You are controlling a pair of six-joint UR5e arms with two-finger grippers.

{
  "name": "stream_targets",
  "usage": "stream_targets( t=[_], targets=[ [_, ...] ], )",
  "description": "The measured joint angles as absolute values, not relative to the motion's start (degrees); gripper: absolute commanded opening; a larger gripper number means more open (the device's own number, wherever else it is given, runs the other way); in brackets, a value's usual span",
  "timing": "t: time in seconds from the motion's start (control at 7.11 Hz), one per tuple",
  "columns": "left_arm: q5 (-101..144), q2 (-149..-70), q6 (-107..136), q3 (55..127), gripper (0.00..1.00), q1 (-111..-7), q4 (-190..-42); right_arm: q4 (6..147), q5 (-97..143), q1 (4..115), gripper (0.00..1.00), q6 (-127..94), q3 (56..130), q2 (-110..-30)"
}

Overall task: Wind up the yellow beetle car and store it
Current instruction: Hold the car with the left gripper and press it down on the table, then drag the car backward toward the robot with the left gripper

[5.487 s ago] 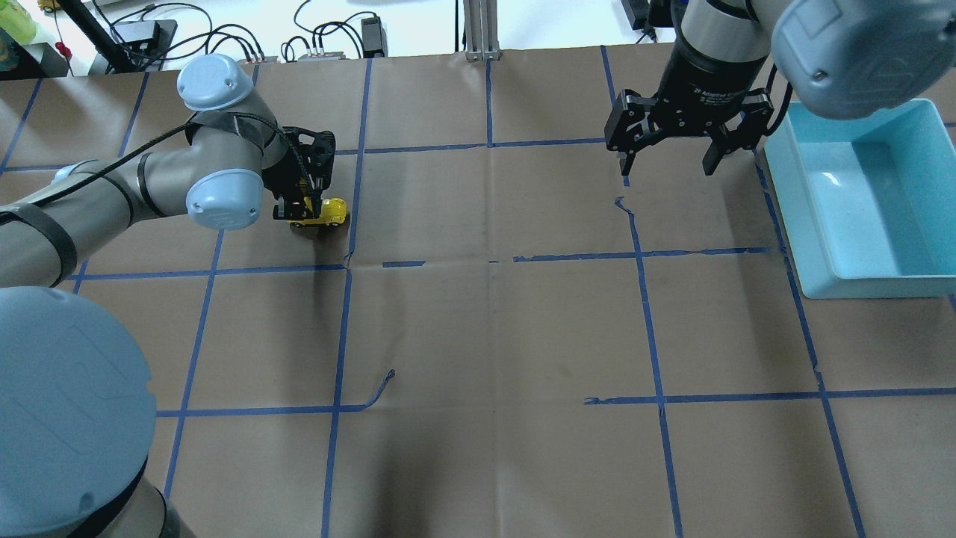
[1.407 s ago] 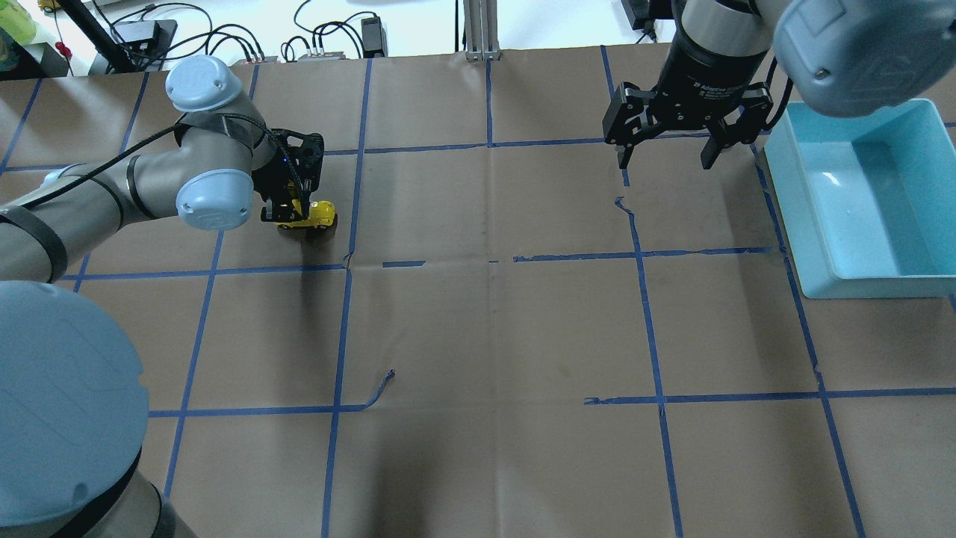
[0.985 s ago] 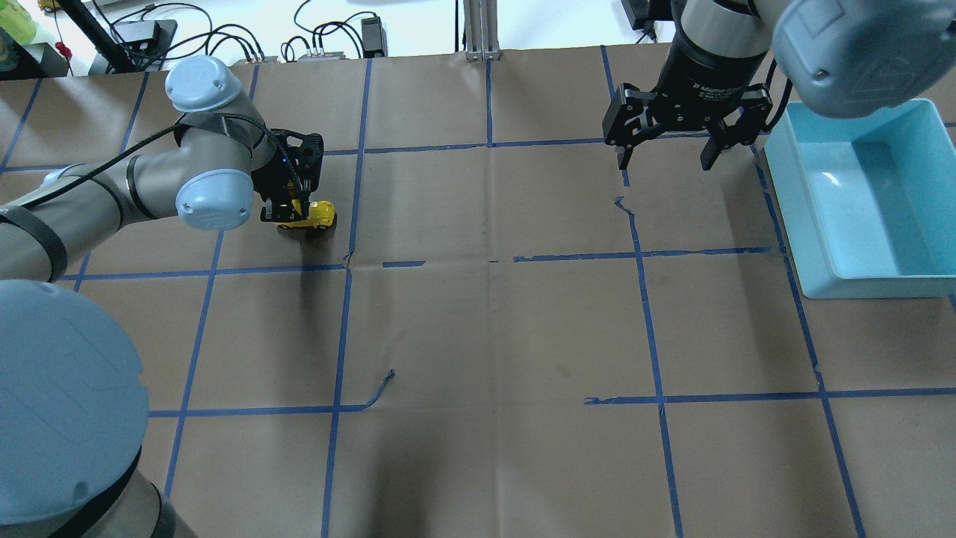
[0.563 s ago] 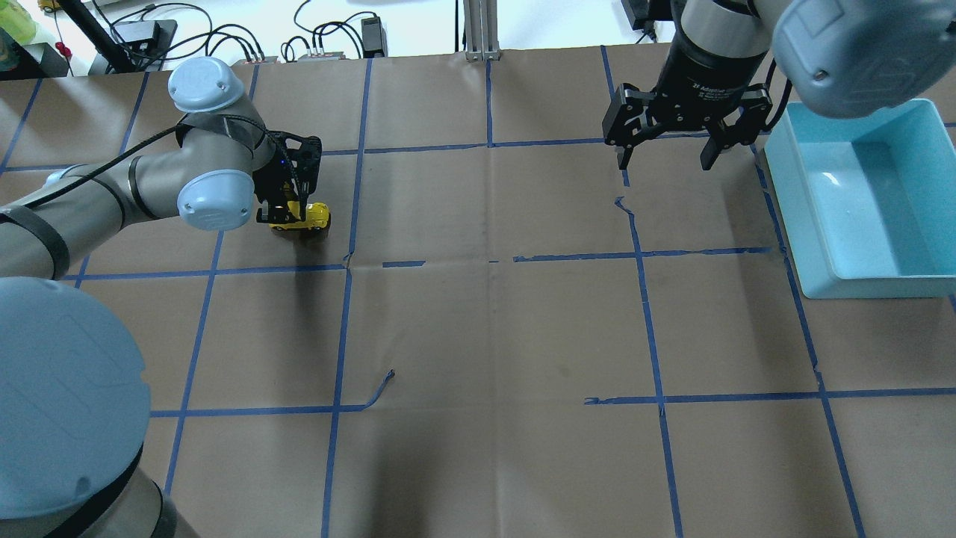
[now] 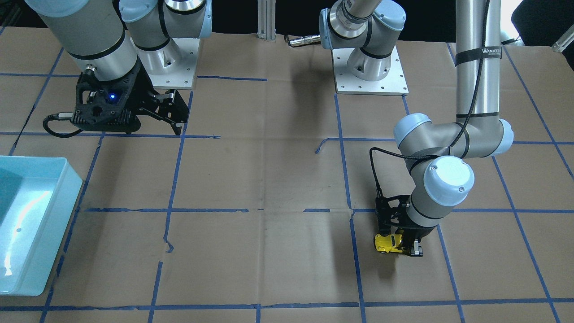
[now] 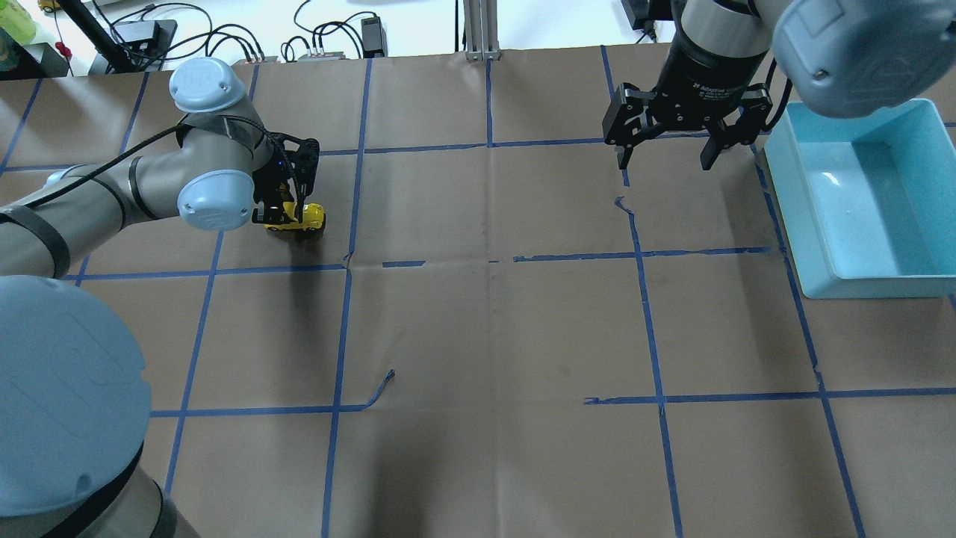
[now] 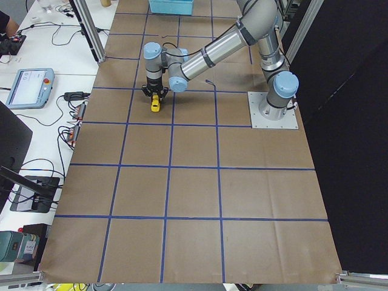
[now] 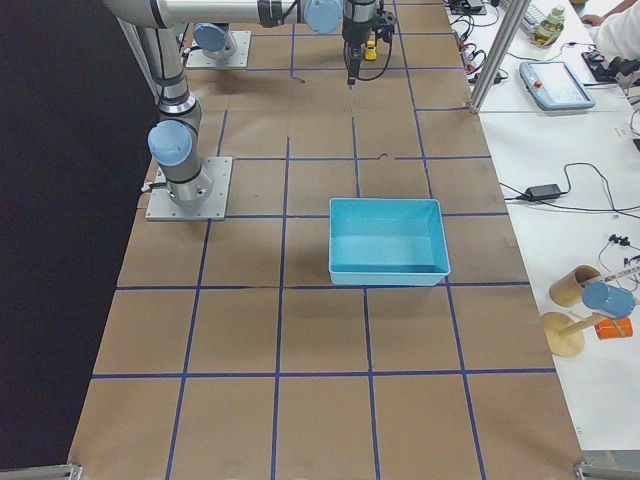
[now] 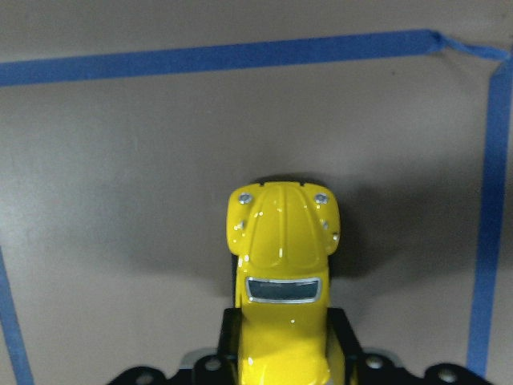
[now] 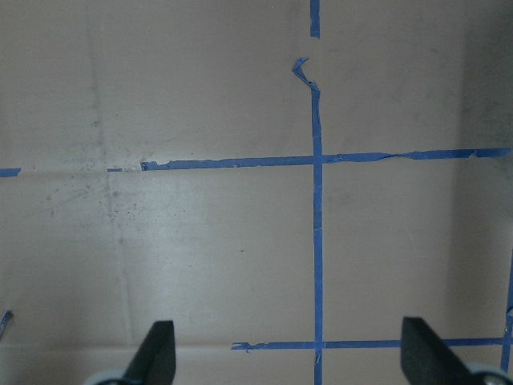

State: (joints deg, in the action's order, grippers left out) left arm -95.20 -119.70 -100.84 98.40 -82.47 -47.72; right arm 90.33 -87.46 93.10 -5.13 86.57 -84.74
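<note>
The yellow beetle car (image 6: 308, 217) sits on the brown table at the far left; it also shows in the front view (image 5: 388, 242), the left side view (image 7: 156, 104) and the left wrist view (image 9: 283, 273). My left gripper (image 6: 287, 218) is shut on the car's rear, with the wheels on the paper. My right gripper (image 6: 665, 155) hangs open and empty above the table at the far right, beside the tray. Its fingertips (image 10: 160, 346) show wide apart in the right wrist view.
A light blue tray (image 6: 922, 278) stands at the right edge of the table, empty; it also shows in the front view (image 5: 27, 273) and the right side view (image 8: 388, 272). Blue tape lines (image 6: 343, 261) grid the brown paper. Cables lie beyond the far edge.
My left gripper has dragged the car a little to the left over the paper, still shut on it. The right gripper has stayed nearly still and open.
</note>
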Motion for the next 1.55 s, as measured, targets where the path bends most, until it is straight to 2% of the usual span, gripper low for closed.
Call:
stream_targets(
  t=[1.55],
  targets=[
    [-94.92,-119.71,-103.21,98.53,0.00,-78.79,-47.66,90.26,-86.07,93.25,1.00,-5.53,86.49,-84.96]
  ],
)
